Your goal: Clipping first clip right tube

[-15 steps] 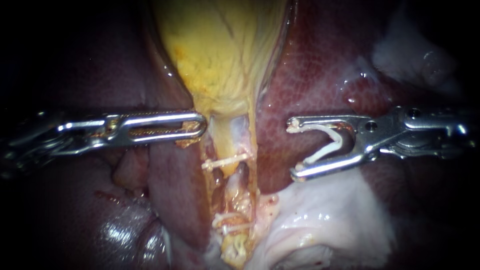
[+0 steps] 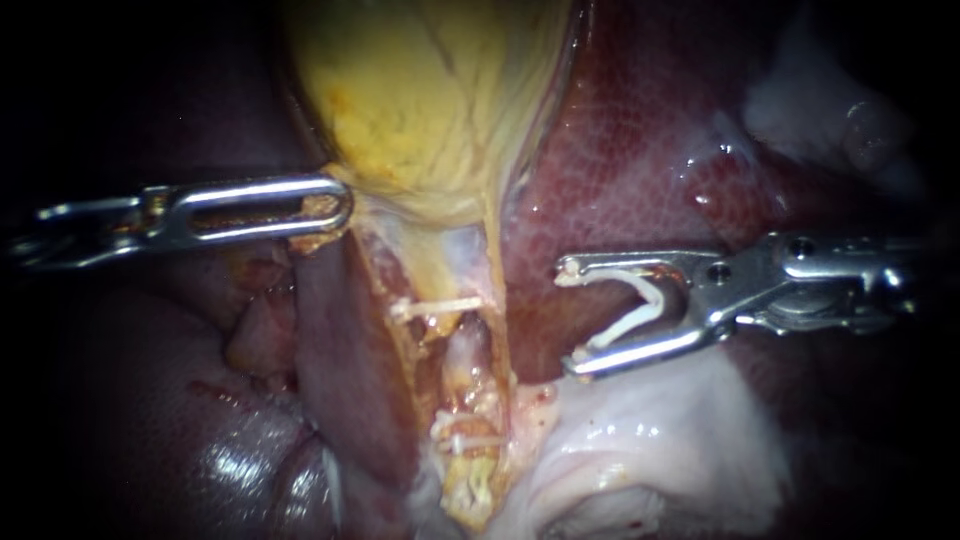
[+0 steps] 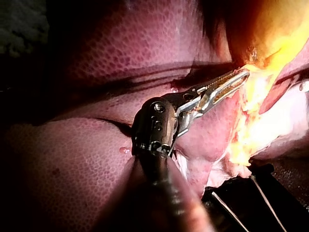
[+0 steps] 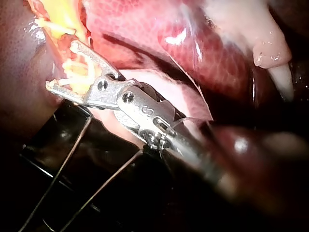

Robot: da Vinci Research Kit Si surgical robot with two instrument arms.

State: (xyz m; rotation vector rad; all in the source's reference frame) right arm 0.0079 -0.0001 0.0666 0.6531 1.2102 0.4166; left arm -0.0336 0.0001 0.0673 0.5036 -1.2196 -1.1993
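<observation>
The yellow gallbladder (image 2: 430, 110) narrows downward into a pale tube (image 2: 470, 365) that carries three white clips (image 2: 440, 305) (image 2: 465, 440). My left instrument (image 2: 335, 212) comes in from the left, its jaws shut on the gallbladder's lower left edge; in the left wrist view its jaws (image 3: 239, 77) bite into yellow tissue. To the right of the tube, and apart from it, is my right instrument (image 2: 567, 318). Its jaws stand wide apart with a bent white clip (image 2: 640, 305) seated between them. In the right wrist view this instrument (image 4: 60, 66) lies just short of the tube (image 4: 77, 72).
Dark red liver (image 2: 640, 150) surrounds the gallbladder on both sides. Pale whitish tissue (image 2: 650, 440) lies under my right instrument. A dark frame with thin wires (image 4: 63, 159) sits under the specimen in the right wrist view.
My left instrument has drawn back leftward and slightly up, pulling the gallbladder's neck with it. My right instrument has moved a little down and left, closer to the tube.
</observation>
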